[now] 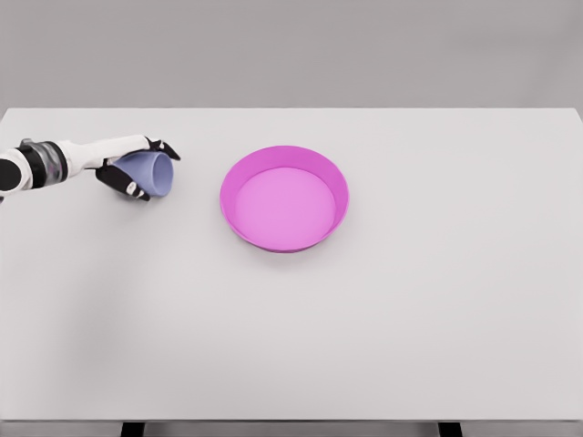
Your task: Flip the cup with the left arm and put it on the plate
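Observation:
A pale lavender cup [151, 173] lies tilted on its side at the left of the white table, its mouth turned toward the right. My left hand [137, 167] reaches in from the left edge and is shut on the cup, with dark fingertips [168, 149] over its top and others under it. A magenta plate [284, 198] with a raised rim sits near the table's middle, well to the right of the cup and apart from it. The right arm does not show.
The white table [410, 300] spans the whole view, with its front edge near the bottom of the picture and a grey wall behind it.

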Available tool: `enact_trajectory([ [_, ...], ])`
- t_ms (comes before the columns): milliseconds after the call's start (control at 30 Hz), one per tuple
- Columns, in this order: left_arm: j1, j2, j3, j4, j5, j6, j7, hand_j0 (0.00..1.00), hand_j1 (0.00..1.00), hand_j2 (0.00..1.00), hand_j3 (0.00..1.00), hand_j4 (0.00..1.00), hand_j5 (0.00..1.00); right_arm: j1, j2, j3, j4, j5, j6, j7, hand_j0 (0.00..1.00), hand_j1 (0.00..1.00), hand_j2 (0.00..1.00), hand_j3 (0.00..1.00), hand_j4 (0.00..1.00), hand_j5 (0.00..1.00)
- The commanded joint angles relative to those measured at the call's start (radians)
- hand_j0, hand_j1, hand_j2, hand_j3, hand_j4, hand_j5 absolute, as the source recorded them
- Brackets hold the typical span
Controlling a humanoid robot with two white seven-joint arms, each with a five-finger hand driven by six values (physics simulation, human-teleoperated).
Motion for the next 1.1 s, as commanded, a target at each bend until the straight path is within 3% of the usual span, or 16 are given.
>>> enact_trajectory([
  [0, 0.0, 0.0, 0.002, -0.001, 0.02, 0.0, 0.001, 0.57, 0.57, 0.57, 0.57, 0.57, 0.57, 0.0, 0.0, 0.0, 0.0, 0.0, 0.0, 0.0, 1.0, 1.0, 1.0, 1.0, 1.0, 1.0],
  [100, 0.0, 0.0, 0.005, -0.007, 0.057, -0.007, 0.003, 0.55, 0.55, 0.55, 0.55, 0.55, 0.55, 0.0, 0.0, 0.001, 0.0, 0.0, 0.0, 0.0, 1.0, 1.0, 1.0, 1.0, 1.0, 1.0],
  [267, 0.014, 0.011, 0.044, -0.18, 0.224, -0.161, 0.009, 0.53, 0.53, 0.53, 0.53, 0.53, 0.53, 0.0, 0.0, 0.0, 0.0, 0.0, 0.0, 0.0, 1.0, 1.0, 1.0, 1.0, 1.0, 1.0],
  [433, 0.031, 0.01, 0.063, -0.274, 0.348, -0.21, 0.013, 0.53, 0.53, 0.53, 0.53, 0.53, 0.53, 0.0, 0.0, 0.0, -0.001, 0.0, 0.0, 0.0, 1.0, 1.0, 1.0, 1.0, 1.0, 1.0],
  [667, 0.064, -0.013, 0.067, -0.403, 0.72, -0.208, 0.021, 0.51, 0.51, 0.51, 0.51, 0.51, 0.51, -0.002, 0.0, 0.0, -0.001, 0.0, 0.0, 0.0, 1.0, 1.0, 1.0, 1.0, 1.0, 1.0],
  [733, 0.084, -0.021, 0.103, -0.404, 0.773, -0.205, 0.023, 0.51, 0.51, 0.51, 0.51, 0.51, 0.51, 0.0, 0.0, 0.0, -0.001, -0.001, 0.0, 0.0, 1.0, 1.0, 1.0, 1.0, 1.0, 1.0],
  [900, 0.12, -0.127, 0.097, -0.4, 0.896, -0.201, 0.05, 0.51, 0.51, 0.51, 0.51, 0.51, 0.51, 0.0, 0.0, 0.001, -0.001, 0.0, 0.0, 0.0, 1.0, 1.0, 1.0, 1.0, 1.0, 1.0],
  [1067, 0.172, -0.26, 0.092, -0.268, 0.928, -0.162, 0.063, 0.51, 0.51, 0.51, 0.51, 0.51, 0.51, 0.0, 0.0, 0.0, -0.001, 0.0, 0.0, 0.0, 1.0, 1.0, 1.0, 1.0, 1.0, 1.0],
])
